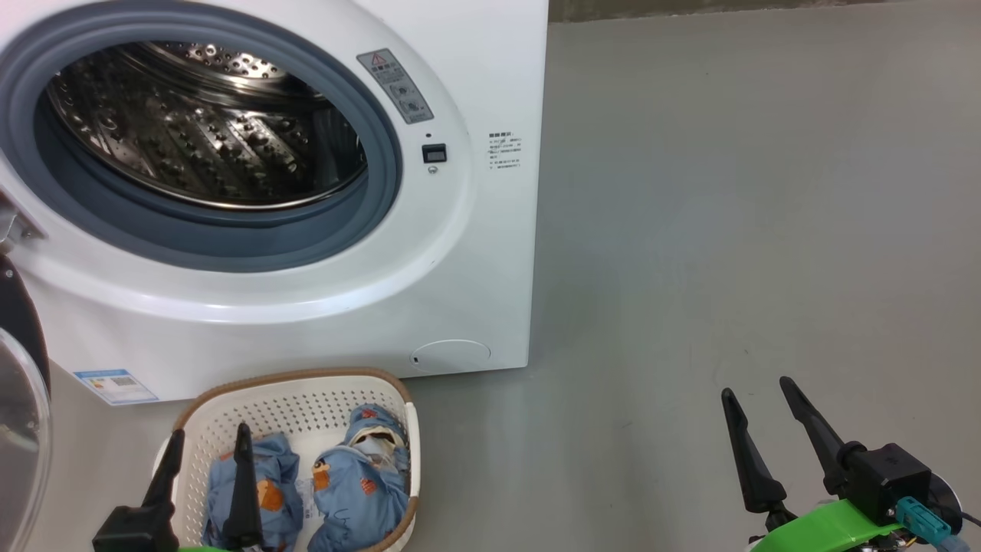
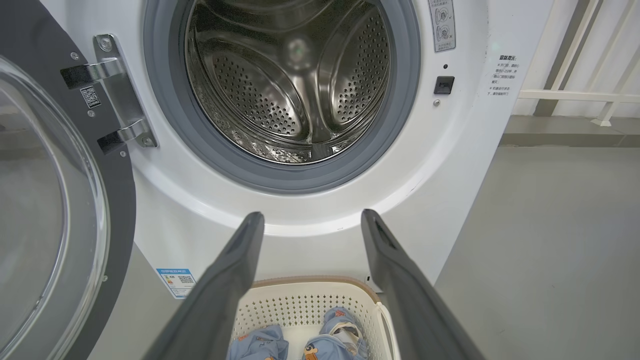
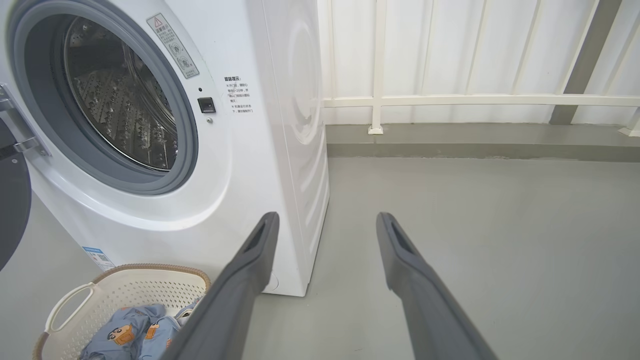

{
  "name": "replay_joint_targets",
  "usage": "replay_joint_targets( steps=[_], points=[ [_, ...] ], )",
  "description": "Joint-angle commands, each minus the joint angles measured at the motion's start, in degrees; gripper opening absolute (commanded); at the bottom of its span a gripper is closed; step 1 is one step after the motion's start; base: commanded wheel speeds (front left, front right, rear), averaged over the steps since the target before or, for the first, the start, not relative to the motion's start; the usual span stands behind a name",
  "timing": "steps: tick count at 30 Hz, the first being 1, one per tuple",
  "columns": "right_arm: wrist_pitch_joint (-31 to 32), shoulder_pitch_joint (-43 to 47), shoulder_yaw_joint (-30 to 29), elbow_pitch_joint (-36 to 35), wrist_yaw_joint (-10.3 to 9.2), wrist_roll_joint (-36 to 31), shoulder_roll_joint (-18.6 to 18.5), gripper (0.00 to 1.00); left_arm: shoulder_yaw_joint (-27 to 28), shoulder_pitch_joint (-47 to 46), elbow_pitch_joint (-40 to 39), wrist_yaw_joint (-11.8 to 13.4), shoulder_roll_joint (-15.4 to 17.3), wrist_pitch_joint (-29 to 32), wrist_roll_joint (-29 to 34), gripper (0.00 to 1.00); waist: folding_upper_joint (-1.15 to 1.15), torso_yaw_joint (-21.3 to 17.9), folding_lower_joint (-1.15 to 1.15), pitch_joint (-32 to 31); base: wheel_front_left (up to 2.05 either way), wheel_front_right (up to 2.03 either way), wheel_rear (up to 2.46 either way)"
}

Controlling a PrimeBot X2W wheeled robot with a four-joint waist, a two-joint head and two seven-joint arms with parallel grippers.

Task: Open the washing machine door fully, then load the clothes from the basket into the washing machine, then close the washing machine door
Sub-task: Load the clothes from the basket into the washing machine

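Fingers (image 1: 244, 475) spread empty on both: left gripper (image 1: 211, 431) over the basket (image 1: 291, 377) of clothes (image 1: 352, 483), right gripper (image 1: 756, 387) above floor (image 1: 728, 230); washing machine door (image 2: 120, 210) seemingly wide open.

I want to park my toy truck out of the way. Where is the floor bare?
The grey floor right of the washing machine is bare, back to the white railing. A narrower strip lies between the basket and the right end effector. Crowded: in front of the machine, with basket, clothes, open washing machine door and left end effector.
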Motion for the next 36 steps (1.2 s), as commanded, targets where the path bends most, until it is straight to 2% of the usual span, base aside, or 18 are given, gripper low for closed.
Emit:
replay_joint_targets(
  steps=[1,6,11,17,25,30,36],
  points=[
    [-0.28,-1.4,1.44,-1.37,0.51,0.39,-0.2,1.0,1.69,-2.35,-1.33,0.61,1.14,-0.74,-0.39,1.0,0.0,-0.06,0.0,0.2,0.0,0.0,0.0],
    [-0.27,-1.8,1.48,-1.78,0.51,0.36,-0.2,1.0,1.1,-2.95,-0.65,0.36,0.96,-0.65,-0.85,1.0,0.0,-0.18,0.0,1.07,0.0,0.0,0.0],
    [-0.25,-2.58,1.64,-2.57,0.51,0.28,-0.2,1.0,-0.95,-5.52,4.55,-1.38,0.22,0.08,-2.35,1.0,0.0,-0.56,0.0,3.21,0.0,0.0,0.0],
    [-0.21,-4.3,2.14,-3.41,0.51,0.31,-0.2,1.0,-3.61,-11.6,18.51,-4.52,-0.86,0.77,-5.19,1.0,0.0,-1.85,0.0,7.21,0.0,0.0,0.0],
    [-0.42,-7.71,3.38,-4.52,0.51,0.12,-0.2,1.0,-6.62,-24.27,39.93,-7.84,-1.52,3.14,-8.23,1.0,0.0,-4.29,0.0,15.36,0.0,0.0,0.0],
    [-1.09,-10.48,5.04,-4.95,0.51,-0.07,-0.2,1.0,-7.99,-31.84,50.32,-8.73,-1.03,4.3,-9.0,1.0,0.0,-6.91,0.0,21.3,0.0,0.0,0.0],
    [-3.05,-14.56,6.98,-4.38,0.51,0.75,-0.2,1.0,-7.85,-39.72,60.54,-8.92,1.16,4.07,-9.71,1.0,0.0,-10.18,0.0,29.04,0.0,0.0,0.0]
  ],
)
